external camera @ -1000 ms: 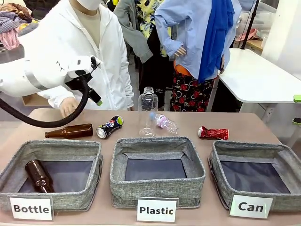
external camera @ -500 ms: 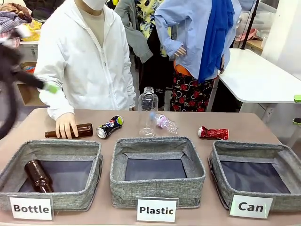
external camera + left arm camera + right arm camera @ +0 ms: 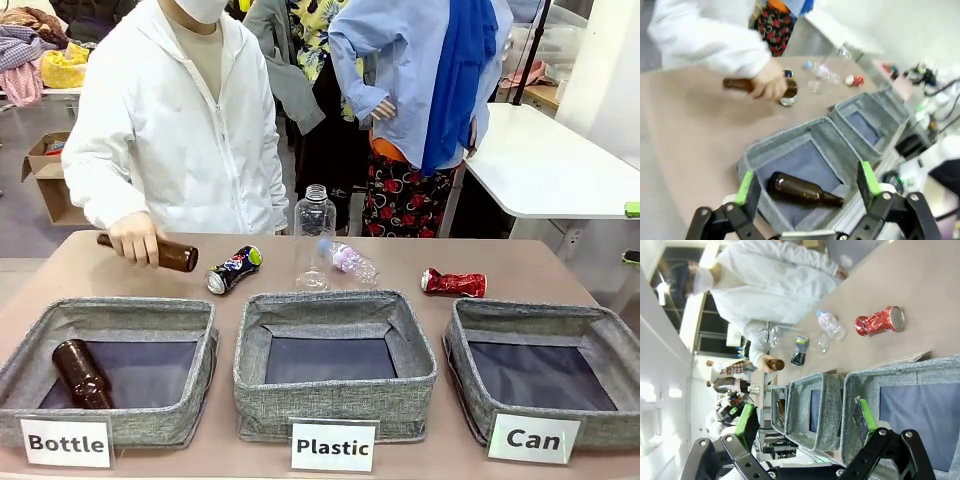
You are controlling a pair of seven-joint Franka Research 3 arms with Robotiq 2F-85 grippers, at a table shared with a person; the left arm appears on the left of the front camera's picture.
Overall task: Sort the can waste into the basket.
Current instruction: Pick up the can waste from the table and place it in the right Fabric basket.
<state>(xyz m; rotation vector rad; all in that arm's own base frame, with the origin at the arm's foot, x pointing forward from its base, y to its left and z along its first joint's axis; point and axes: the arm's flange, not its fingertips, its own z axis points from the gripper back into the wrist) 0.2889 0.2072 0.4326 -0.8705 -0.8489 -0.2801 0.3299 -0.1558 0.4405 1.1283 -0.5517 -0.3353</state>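
The dark Pepsi can (image 3: 233, 270) lies on the table behind the gap between the left and middle bins. A crushed red can (image 3: 454, 283) lies just behind the grey basket labelled "Can" (image 3: 462, 345) at the right. From the right wrist view, my right gripper (image 3: 805, 420) stands open above that basket's (image 3: 900, 372) near rim, with the red can (image 3: 880, 321) and Pepsi can (image 3: 800, 351) beyond. My left gripper (image 3: 806, 182) hangs open off to the left, nothing between its fingers; the red can (image 3: 856, 80) shows far off.
A person's hand (image 3: 135, 240) holds a brown bottle (image 3: 176, 257) lifted off the table's far left. Another brown bottle (image 3: 82, 373) lies in the "Bottle" bin (image 3: 205, 350). A clear upright bottle (image 3: 315, 235) and a crushed plastic bottle (image 3: 350, 262) stand behind the "Plastic" bin (image 3: 335, 400).
My left arm has swung away leftward, out of the front view. The person's hand has taken the brown bottle and raised it off the table. The cans have not moved.
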